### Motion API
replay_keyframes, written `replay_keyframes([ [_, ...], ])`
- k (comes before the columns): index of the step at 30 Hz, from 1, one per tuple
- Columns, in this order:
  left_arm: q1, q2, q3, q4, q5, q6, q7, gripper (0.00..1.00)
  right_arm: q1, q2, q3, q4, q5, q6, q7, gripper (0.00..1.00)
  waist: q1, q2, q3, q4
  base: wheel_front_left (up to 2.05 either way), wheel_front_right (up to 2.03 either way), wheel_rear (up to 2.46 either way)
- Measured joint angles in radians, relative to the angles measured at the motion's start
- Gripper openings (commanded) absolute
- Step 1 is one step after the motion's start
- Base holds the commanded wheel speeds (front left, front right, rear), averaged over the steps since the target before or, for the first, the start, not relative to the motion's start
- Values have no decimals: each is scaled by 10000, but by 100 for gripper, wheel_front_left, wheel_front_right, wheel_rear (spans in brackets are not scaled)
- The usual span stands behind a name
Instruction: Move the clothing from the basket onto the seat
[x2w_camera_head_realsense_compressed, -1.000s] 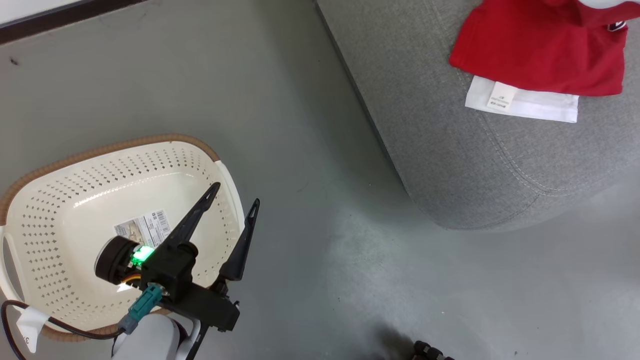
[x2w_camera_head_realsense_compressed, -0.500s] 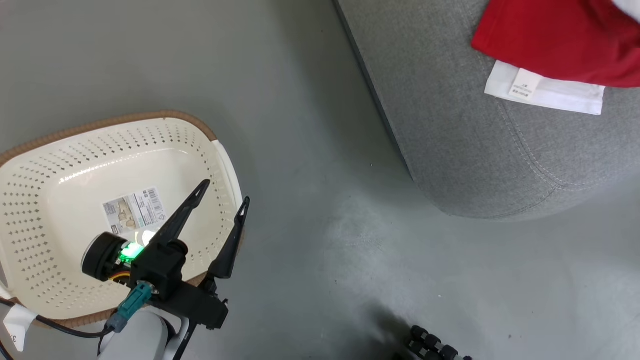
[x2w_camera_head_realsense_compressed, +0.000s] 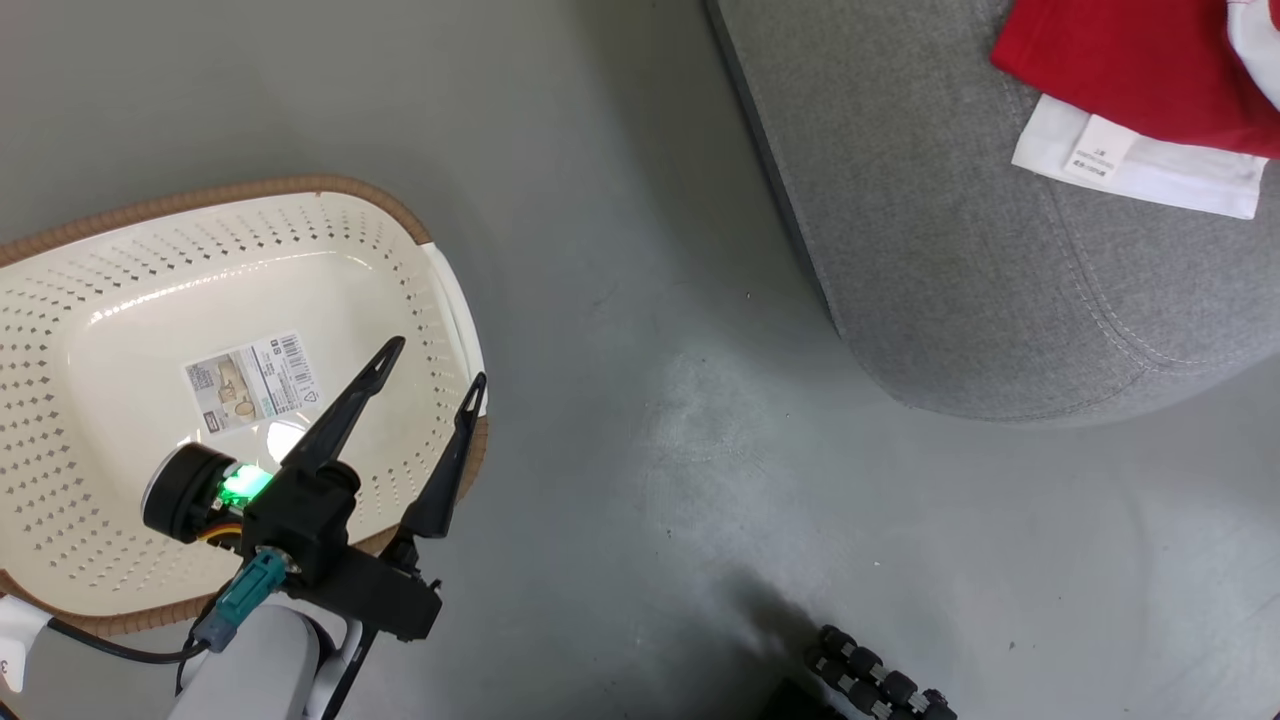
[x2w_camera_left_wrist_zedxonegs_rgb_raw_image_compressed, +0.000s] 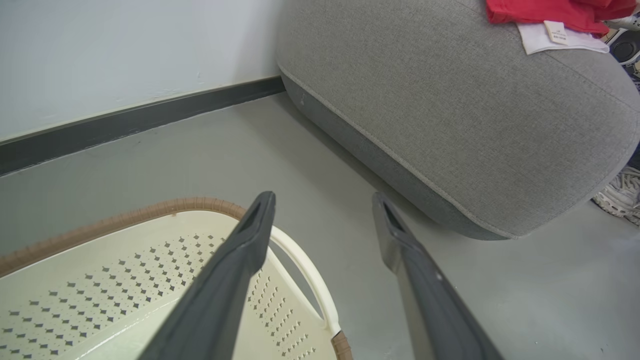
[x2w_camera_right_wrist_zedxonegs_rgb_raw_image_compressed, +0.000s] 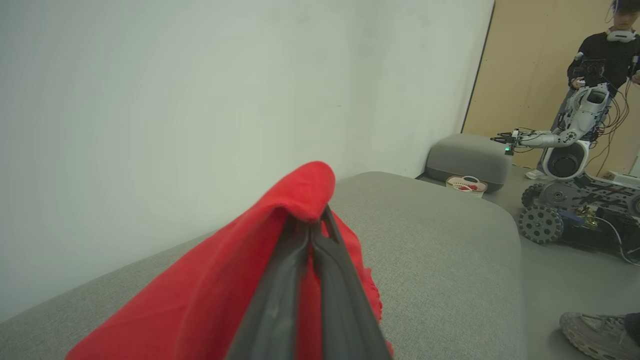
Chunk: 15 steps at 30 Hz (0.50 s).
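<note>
the basket (x2w_camera_head_realsense_compressed: 60, 470) is glossy perforated plastic, the seat (x2w_camera_head_realsense_compressed: 950, 250) matt woven fabric, the clothing (x2w_camera_head_realsense_compressed: 1130, 70) soft red cloth.

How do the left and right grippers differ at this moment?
The left gripper stands open and empty at the rim of the basket; the right gripper is shut on red clothing over the seat. Left fingers spread apart, right fingers pressed together. Both have long dark fingers.

A smooth grey floor (x2w_camera_head_realsense_compressed: 620, 200) meets a plain white wall (x2w_camera_left_wrist_zedxonegs_rgb_raw_image_compressed: 125, 50) along a dark baseboard (x2w_camera_left_wrist_zedxonegs_rgb_raw_image_compressed: 125, 127).
</note>
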<state>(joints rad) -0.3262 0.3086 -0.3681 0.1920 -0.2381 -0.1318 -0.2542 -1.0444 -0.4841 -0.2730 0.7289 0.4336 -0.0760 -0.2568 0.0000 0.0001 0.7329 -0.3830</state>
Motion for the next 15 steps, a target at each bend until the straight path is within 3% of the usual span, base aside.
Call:
replay_keyframes([
  [9,-29,15,-21,25,-38,0,0,100,-707,815,67,-349,148,73,0,0,1,0,284,176,0,0,0],
  [12,-134,-40,-48,42,-40,0,0,100,-965,694,-502,-234,305,-27,-2,0,0,0,356,280,0,0,0],
  [15,-215,-56,-29,46,-40,0,0,100,-1395,136,-1007,186,357,-128,0,0,0,0,452,384,0,0,0],
])
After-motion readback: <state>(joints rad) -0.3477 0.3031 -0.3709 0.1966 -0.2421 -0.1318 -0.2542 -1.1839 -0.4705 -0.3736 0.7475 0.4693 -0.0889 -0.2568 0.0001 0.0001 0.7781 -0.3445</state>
